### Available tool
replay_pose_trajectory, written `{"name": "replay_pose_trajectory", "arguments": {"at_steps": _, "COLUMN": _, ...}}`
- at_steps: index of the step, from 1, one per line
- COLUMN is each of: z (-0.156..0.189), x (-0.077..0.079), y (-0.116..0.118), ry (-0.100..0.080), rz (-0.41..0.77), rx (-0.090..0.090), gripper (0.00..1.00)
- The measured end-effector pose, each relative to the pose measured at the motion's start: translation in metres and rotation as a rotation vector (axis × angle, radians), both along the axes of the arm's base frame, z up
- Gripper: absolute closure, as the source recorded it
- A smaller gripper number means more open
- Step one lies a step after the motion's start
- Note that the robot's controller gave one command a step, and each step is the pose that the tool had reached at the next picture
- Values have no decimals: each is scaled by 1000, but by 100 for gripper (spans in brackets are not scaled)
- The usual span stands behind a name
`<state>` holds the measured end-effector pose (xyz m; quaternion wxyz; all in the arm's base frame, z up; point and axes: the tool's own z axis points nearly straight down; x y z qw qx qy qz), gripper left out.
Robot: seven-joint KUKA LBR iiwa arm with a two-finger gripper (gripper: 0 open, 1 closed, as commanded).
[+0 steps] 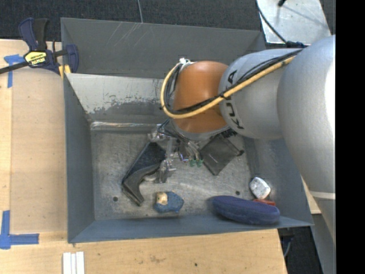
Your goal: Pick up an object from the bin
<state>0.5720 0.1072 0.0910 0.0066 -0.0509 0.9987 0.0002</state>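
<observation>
My gripper (169, 157) hangs low over the middle of the bin floor, under the arm's orange cover. Its metal tip sits at the upper right end of a dark blue-black L-shaped thing (138, 174), which lies slanted toward the front left. Whether it touches that thing is hidden. A flat dark grey square piece (221, 153) lies just right of the gripper. In front of it rests a small blue round lump with a beige bit on it (167, 202).
A long dark blue pouch (245, 209) lies along the front wall at the right. A small silver and red thing (260, 188) sits by the right wall. The arm covers the bin's back right part.
</observation>
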Motion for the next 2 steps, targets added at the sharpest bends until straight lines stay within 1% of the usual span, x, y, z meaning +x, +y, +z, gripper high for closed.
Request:
{"name": "replay_pose_trajectory", "arguments": {"at_steps": 1, "z": 0, "x": 1, "y": -1, "ry": -2, "rz": -1, "rx": 0, "gripper": 100}}
{"name": "replay_pose_trajectory", "arguments": {"at_steps": 2, "z": 164, "x": -24, "y": -11, "ry": 7, "rz": 258, "rx": -3, "gripper": 100}}
